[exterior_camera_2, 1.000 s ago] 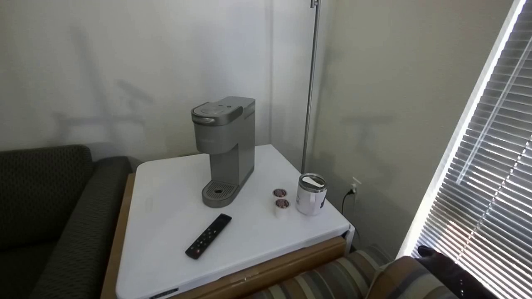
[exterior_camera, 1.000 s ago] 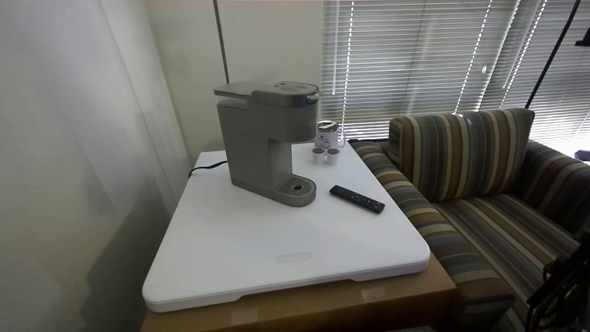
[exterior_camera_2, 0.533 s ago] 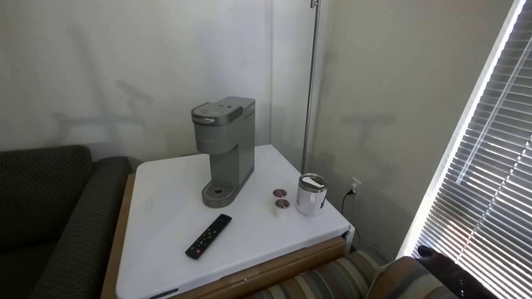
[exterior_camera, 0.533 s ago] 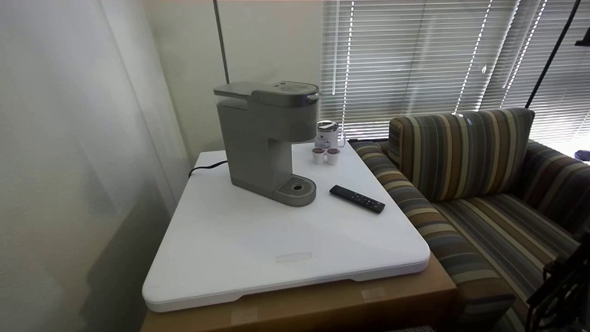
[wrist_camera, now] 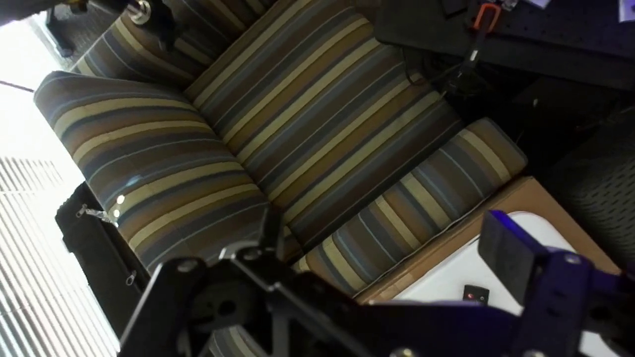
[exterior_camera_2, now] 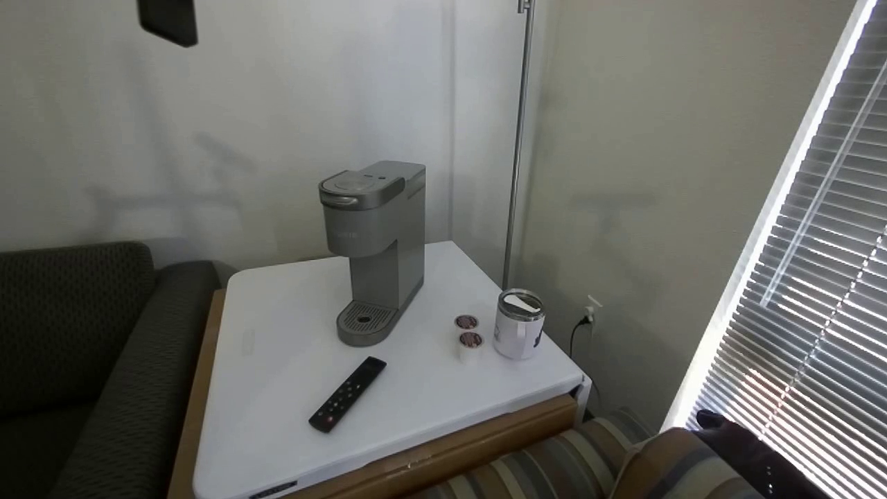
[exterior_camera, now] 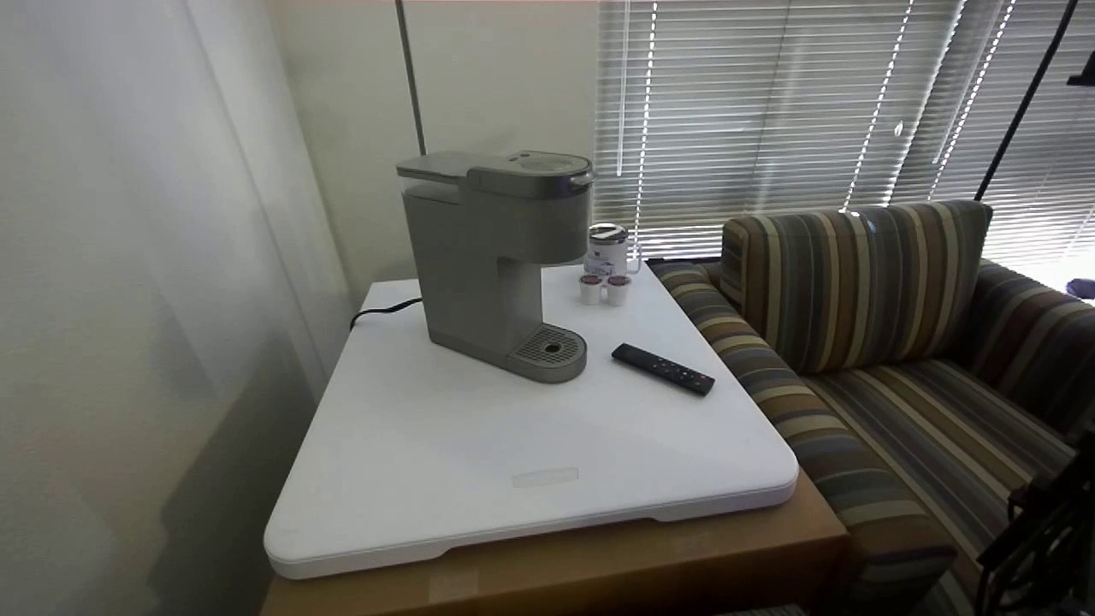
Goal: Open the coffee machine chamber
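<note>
The grey coffee machine (exterior_camera: 479, 265) stands upright on the white table (exterior_camera: 411, 462); it also shows in an exterior view (exterior_camera_2: 378, 256). Its chamber (exterior_camera: 535, 184), the head section, has its lid down flat, with the silvery front handle facing out in an exterior view (exterior_camera_2: 360, 194). My gripper (wrist_camera: 392, 243) is open with nothing between its fingers in the wrist view, over the striped armchair and the table's edge. The coffee machine is out of the wrist view. A dark flat piece (exterior_camera_2: 168, 21), apparently part of my gripper, shows at the top left of an exterior view, apart from the machine.
A black remote (exterior_camera: 663, 369) lies in front of the machine. Two white pods (exterior_camera_2: 470, 343) and a white lidded mug (exterior_camera_2: 520, 324) stand beside it. A striped armchair (exterior_camera: 855, 282) adjoins the table. A thin pole (exterior_camera_2: 520, 138) and walls stand behind. A black cord (exterior_camera: 387, 310) leaves the machine.
The dark piece has come into an exterior view at the top left; it was absent before. The coffee machine, its lid and the other table items have not moved.
</note>
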